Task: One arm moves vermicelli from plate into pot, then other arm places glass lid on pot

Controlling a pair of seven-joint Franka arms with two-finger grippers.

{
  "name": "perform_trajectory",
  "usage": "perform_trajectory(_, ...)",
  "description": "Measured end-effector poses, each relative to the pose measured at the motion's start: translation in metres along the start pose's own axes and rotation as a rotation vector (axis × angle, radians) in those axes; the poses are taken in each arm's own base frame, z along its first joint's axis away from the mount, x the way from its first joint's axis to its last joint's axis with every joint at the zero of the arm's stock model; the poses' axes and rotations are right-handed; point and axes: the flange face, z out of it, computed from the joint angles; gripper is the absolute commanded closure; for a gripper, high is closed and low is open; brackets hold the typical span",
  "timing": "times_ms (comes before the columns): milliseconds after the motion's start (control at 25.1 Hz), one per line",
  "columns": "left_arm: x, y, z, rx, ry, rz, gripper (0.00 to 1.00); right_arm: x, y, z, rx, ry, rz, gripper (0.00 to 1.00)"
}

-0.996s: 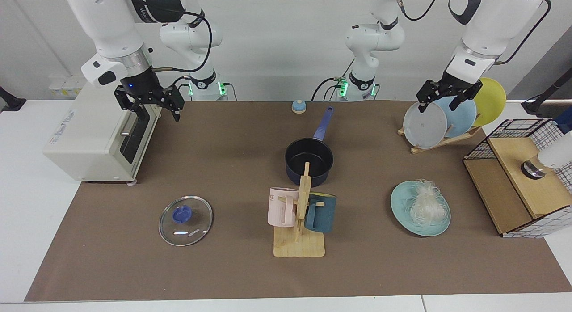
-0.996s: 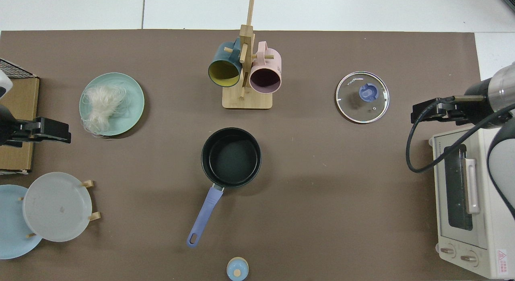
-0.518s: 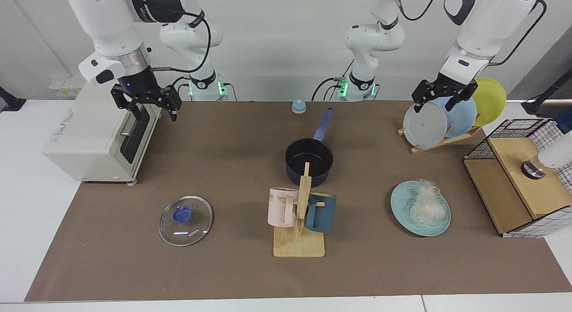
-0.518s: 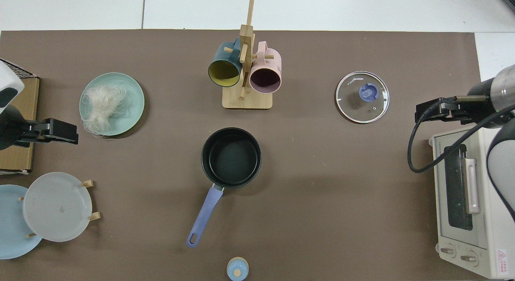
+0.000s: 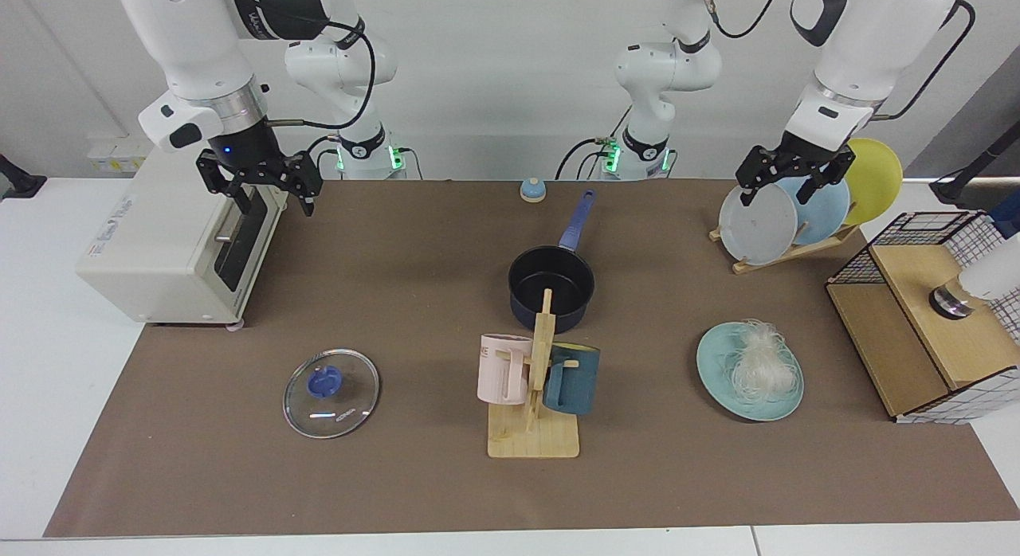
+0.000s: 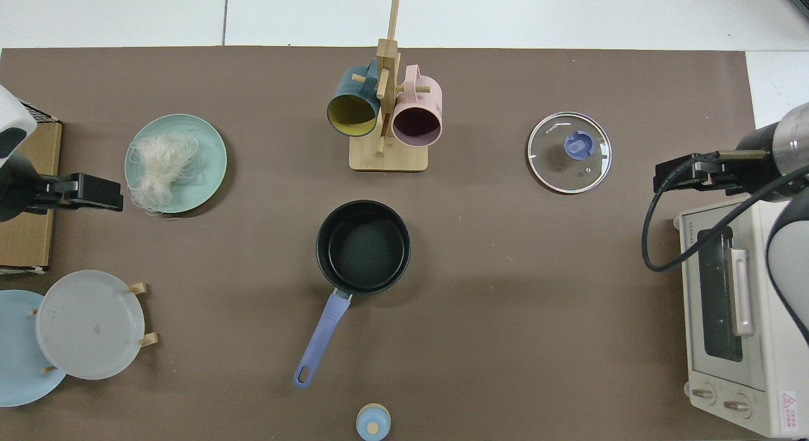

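The vermicelli (image 5: 757, 363) (image 6: 161, 166) lies as a whitish wispy bundle on the teal-green plate (image 5: 715, 358) (image 6: 208, 151). At mid-table stands the dark pot (image 5: 526, 305) (image 6: 363, 248), nothing in it, its blue-purple handle pointing toward the robots. The glass lid (image 5: 331, 393) (image 6: 569, 152) with its blue knob rests flat on the mat. My left gripper (image 5: 779, 188) (image 6: 95, 193) hangs open and holding nothing in front of the dish rack, beside the plate in the top view. My right gripper (image 5: 272, 197) (image 6: 679, 174) hangs open by the toaster oven, well back from the lid.
A wooden mug rack (image 5: 534, 428) with a pink and a dark blue mug stands just in front of the pot. A toaster oven (image 5: 175, 237) sits beside the right gripper. A dish rack (image 5: 742, 268) holds grey, light blue and yellow plates. A wire-and-wood box (image 5: 924, 325) stands beyond the plate.
The left gripper has drifted a little toward the teal plate's side of the table. The right gripper has stayed by the toaster oven. Nothing on the table moved.
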Motion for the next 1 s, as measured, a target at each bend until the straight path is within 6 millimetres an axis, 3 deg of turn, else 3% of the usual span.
perform_trajectory(199, 0.029, -0.011, 0.019, 0.004, 0.018, 0.026, 0.00, 0.000, 0.001, 0.000, 0.000, 0.001, 0.002, 0.00)
perform_trajectory(598, 0.090, -0.028, 0.099, 0.018, 0.080, 0.080, 0.00, 0.000, 0.003, 0.000, 0.000, -0.001, 0.005, 0.00)
perform_trajectory(996, 0.117, -0.045, 0.166, 0.024, 0.067, 0.069, 0.00, 0.013, 0.001, 0.006, -0.001, 0.002, 0.004, 0.00)
